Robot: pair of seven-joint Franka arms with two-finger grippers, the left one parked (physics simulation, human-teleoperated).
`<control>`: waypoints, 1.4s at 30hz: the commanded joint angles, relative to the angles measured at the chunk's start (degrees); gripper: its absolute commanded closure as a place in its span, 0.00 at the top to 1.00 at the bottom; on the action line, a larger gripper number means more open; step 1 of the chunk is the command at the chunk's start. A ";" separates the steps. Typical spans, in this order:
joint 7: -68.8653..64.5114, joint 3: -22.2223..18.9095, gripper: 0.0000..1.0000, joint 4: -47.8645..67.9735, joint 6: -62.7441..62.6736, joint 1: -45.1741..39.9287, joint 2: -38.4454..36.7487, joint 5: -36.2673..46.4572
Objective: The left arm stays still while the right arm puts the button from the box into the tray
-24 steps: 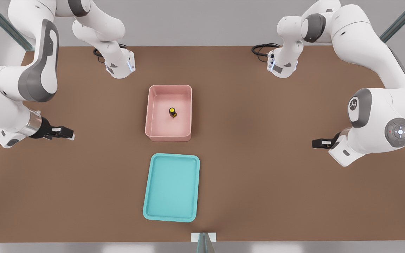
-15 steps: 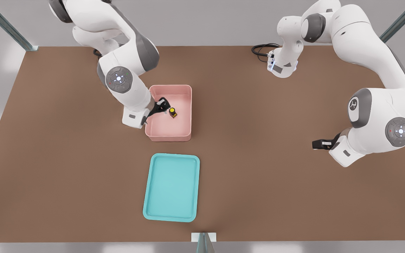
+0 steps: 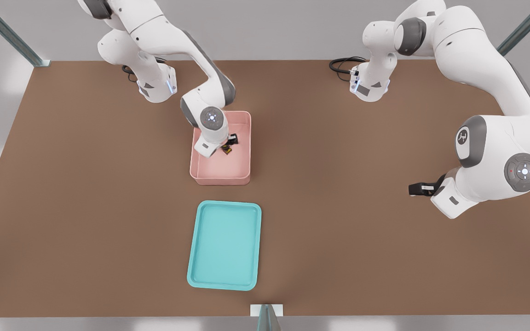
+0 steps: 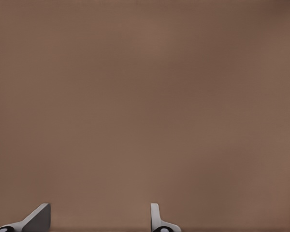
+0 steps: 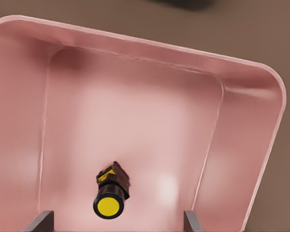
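A: Eyes on the button (image 5: 110, 194): yellow cap, short black body, standing on the floor of the pink box (image 3: 199, 169), roughly mid-box and a touch toward the far end in the front view.

B: And the hand (image 3: 231, 141) is right over it. In the front view the black fingers sit just above the button (image 3: 226, 149), inside the box walls.

A: Spread or pinched?

B: Spread wide. In the right wrist view the two fingertips (image 5: 40, 221) stand well apart, with the button between them but nearer one side. Neither pad touches it.

A: So nothing is gripped.

B: Nothing. The button rests on the box floor (image 5: 135, 130), upright, cap facing the wrist camera.

A: What about the right arm (image 3: 200, 94) itself?

B: It reaches in from the far edge of the tabletop (image 3: 85, 184), on the front view's left, wrist bent down over the box's left wall.

A: And the tray (image 3: 194, 276)?

B: Turquoise, shallow, on the tabletop nearer the camera than the box, apart from it, long sides running the same way. Its floor shows only turquoise.

A: Anything else out there?

B: A black cable (image 3: 342, 63) coils by the other arm's base at the far edge, and metal frame struts (image 3: 2, 32) cross the upper corners.
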 commanded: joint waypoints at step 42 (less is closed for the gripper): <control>6.86 5.91 0.72 -20.08 36.57 0.00 0.89 0.39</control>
